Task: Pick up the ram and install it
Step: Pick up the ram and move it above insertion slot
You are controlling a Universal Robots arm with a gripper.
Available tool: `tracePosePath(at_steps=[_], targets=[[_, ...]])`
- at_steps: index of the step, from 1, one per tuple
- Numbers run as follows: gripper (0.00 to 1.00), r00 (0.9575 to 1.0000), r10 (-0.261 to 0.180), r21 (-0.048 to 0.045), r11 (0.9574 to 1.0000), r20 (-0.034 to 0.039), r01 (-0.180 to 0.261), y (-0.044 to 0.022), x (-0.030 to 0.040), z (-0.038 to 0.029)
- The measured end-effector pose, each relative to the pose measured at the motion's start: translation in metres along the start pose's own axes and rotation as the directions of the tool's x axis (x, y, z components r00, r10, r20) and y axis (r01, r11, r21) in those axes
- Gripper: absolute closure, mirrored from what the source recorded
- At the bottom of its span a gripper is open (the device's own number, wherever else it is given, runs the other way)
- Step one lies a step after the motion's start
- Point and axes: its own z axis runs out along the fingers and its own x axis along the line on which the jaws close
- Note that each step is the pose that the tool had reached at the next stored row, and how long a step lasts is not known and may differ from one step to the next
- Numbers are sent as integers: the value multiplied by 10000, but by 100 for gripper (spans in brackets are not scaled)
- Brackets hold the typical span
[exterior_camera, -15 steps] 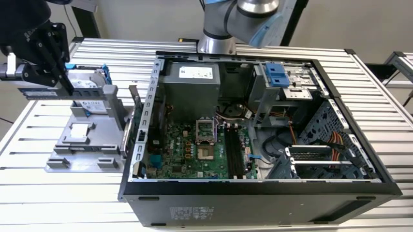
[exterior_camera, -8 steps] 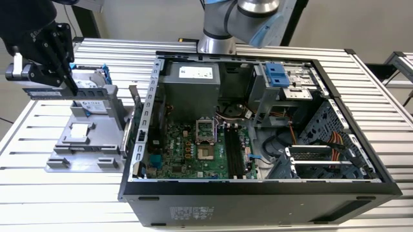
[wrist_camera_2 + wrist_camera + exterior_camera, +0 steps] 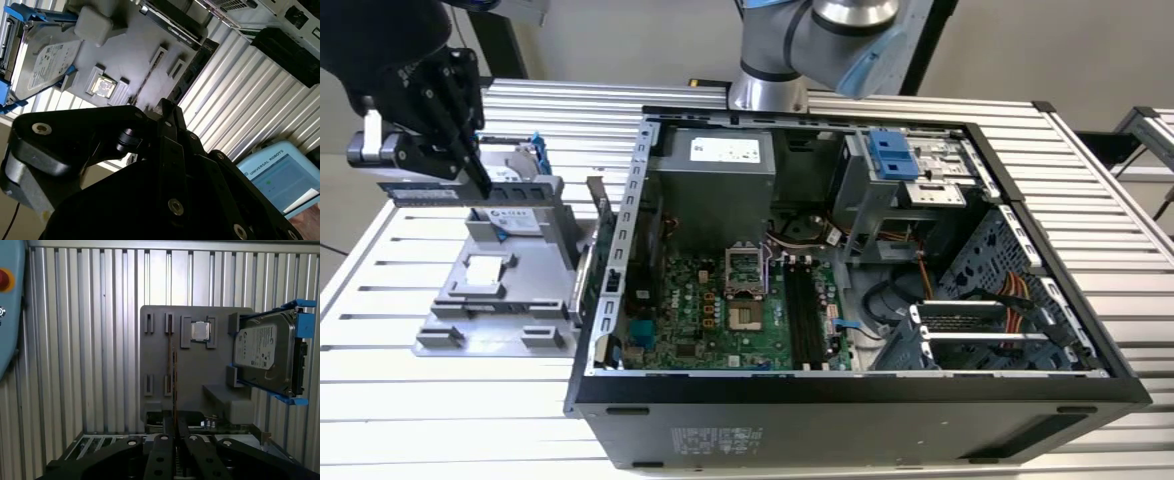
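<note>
The ram (image 3: pixel 434 192) is a long thin stick, level above the back of the grey parts tray (image 3: pixel 494 325) at the exterior view's left. My black gripper (image 3: pixel 478 185) is shut on it near its middle. In the first wrist view the ram (image 3: pixel 173 380) shows edge-on as a thin line running out from between the fingers (image 3: pixel 162 450), in line with a narrow slot of the tray (image 3: pixel 200 372). The open computer case (image 3: pixel 854 395) lies at the middle, with dark memory slots (image 3: pixel 803 315) on its green motherboard.
A silver-labelled hard drive (image 3: pixel 507 218) in a blue frame stands on the tray, also seen in both wrist views (image 3: pixel 262 352) (image 3: pixel 45 65). A square processor chip (image 3: pixel 200 331) sits in a tray pocket. A blue teach pendant (image 3: pixel 280 175) lies on the ribbed table. The arm's base (image 3: pixel 767 90) stands behind the case.
</note>
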Motion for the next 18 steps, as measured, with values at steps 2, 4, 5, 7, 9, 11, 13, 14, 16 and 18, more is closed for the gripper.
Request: tracePosePath(at_steps=[2, 4, 5, 7, 9, 11, 13, 14, 16, 18], targets=[[100, 10000, 0, 0, 10000, -1, 0, -20, 0, 0], [100, 10000, 0, 0, 10000, -1, 0, -40, 0, 1], [100, 10000, 0, 0, 10000, 0, 0, -49, -1, 2], [100, 10000, 0, -1, 10000, -1, 0, -69, -1, 2], [100, 10000, 0, 0, 10000, -1, 0, -89, -1, 2], [100, 10000, 0, 0, 10000, -1, 0, -109, -1, 3], [100, 10000, 0, 0, 10000, -1, 0, -128, -1, 4], [100, 10000, 0, 0, 10000, -2, 0, -137, -1, 4], [100, 10000, 0, 0, 10000, -1, 0, -158, -2, 5], [100, 10000, 0, 0, 10000, -2, 0, -177, -1, 5]])
